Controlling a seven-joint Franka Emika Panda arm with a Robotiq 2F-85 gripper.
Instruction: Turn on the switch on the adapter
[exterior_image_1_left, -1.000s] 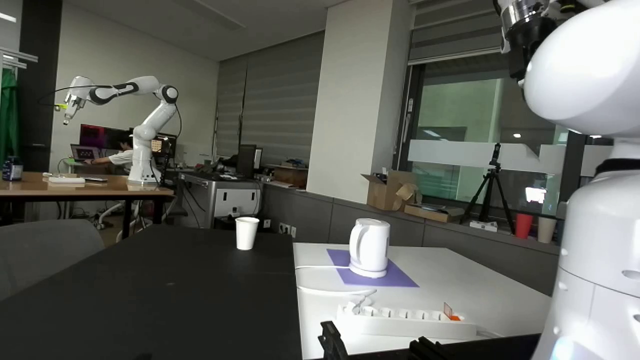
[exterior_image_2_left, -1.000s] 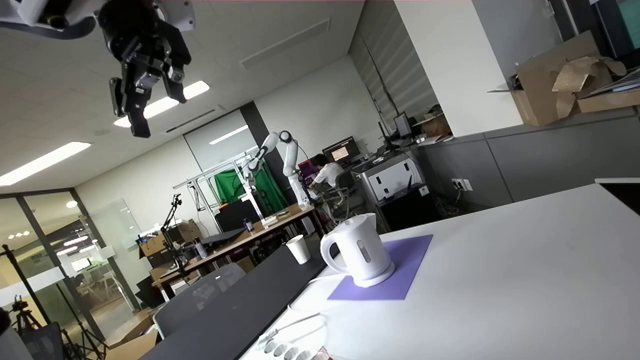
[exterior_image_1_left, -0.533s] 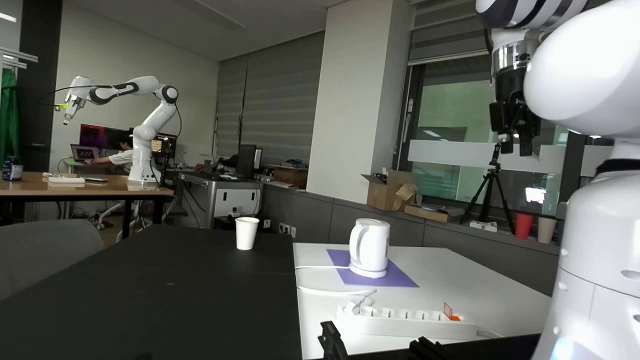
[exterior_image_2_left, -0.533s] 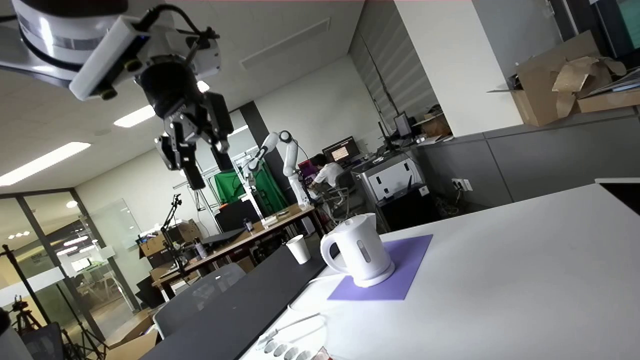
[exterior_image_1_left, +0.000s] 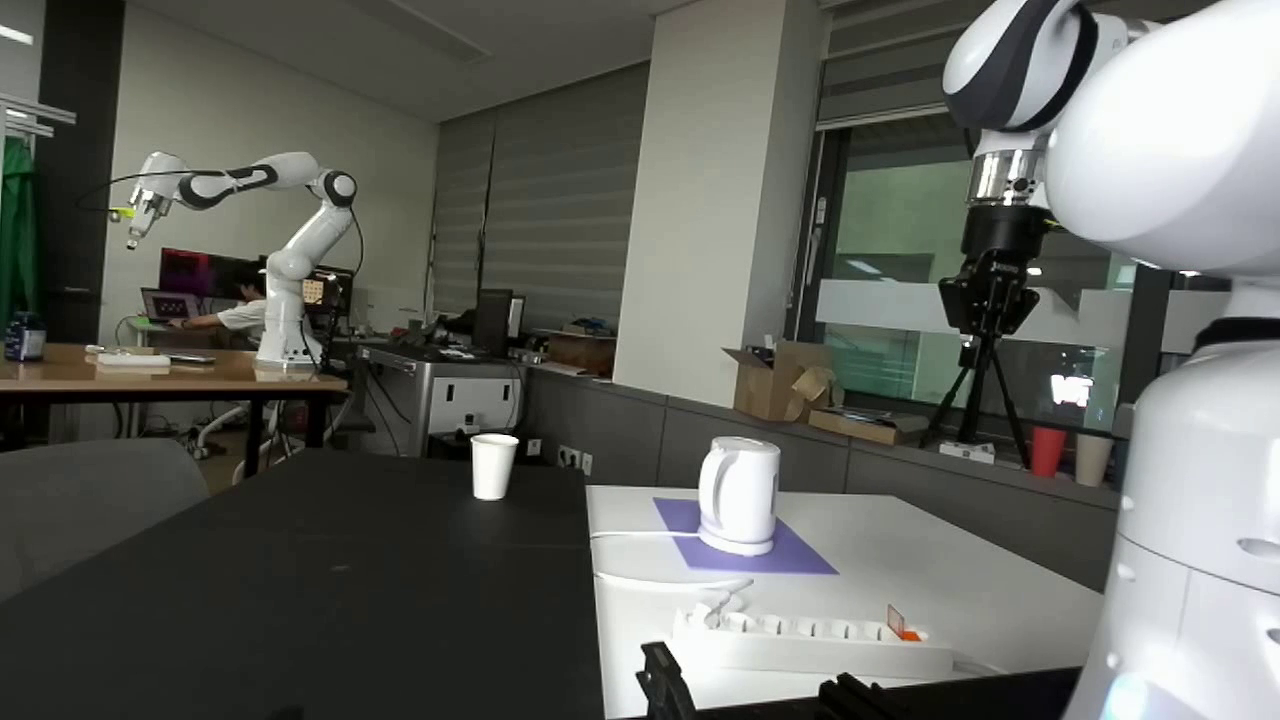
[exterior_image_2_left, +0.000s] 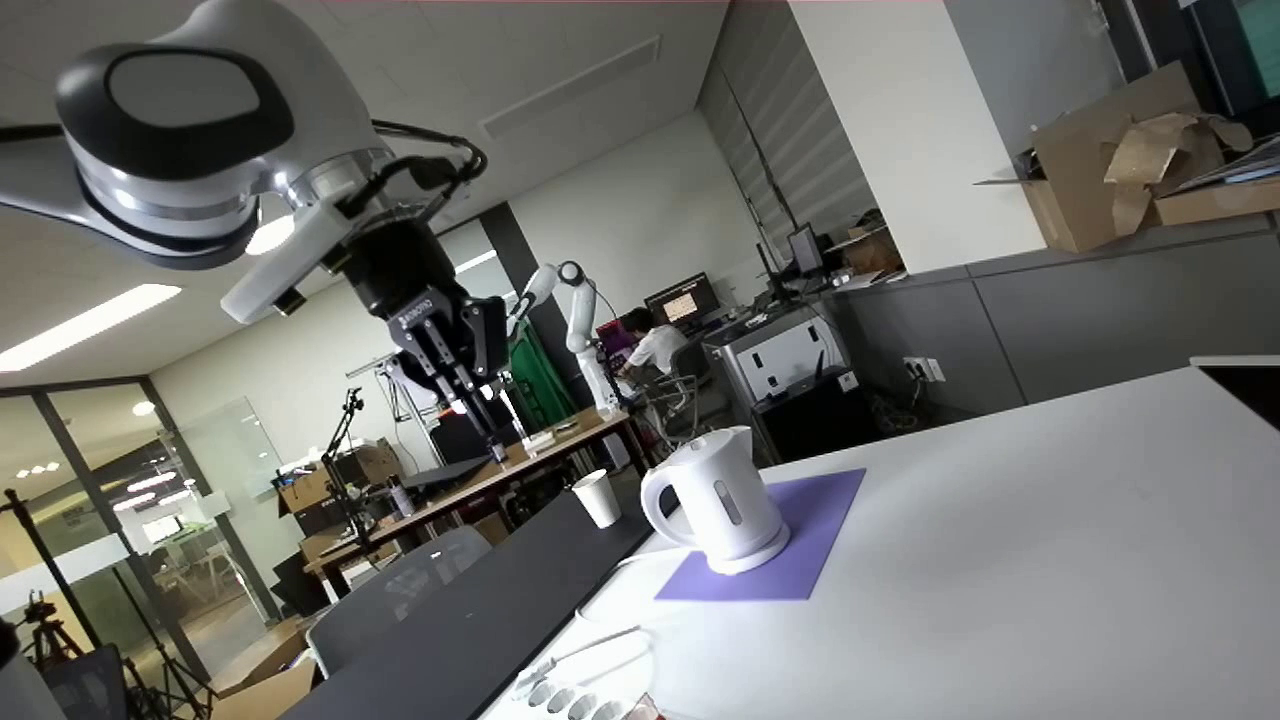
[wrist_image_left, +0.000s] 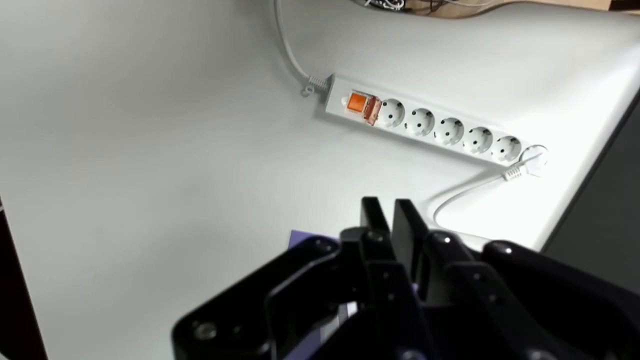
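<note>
The adapter (wrist_image_left: 434, 127), a long white power strip, lies on the white table in the wrist view and in an exterior view (exterior_image_1_left: 830, 655). Only its end shows at the bottom of an exterior view (exterior_image_2_left: 575, 708). Its orange switch (wrist_image_left: 356, 102) sits at the cable end, with a clear reddish flap (wrist_image_left: 373, 110) standing up beside it. High over the table hangs my gripper (wrist_image_left: 387, 201), pointing down and well apart from the strip. A narrow gap separates its fingers, and nothing is between them. In both exterior views the gripper (exterior_image_1_left: 968, 352) is up in the air.
A white kettle (exterior_image_1_left: 740, 495) stands on a purple mat (exterior_image_1_left: 800, 560) behind the strip. A plug with a white cable (wrist_image_left: 515, 172) occupies the socket at the strip's far end. A paper cup (exterior_image_1_left: 493, 467) is on the adjoining black table (exterior_image_1_left: 400, 560).
My gripper has come down, shifting left in one exterior picture and right in the other. Its fingers have drawn much closer together. The strip and kettle stay put.
</note>
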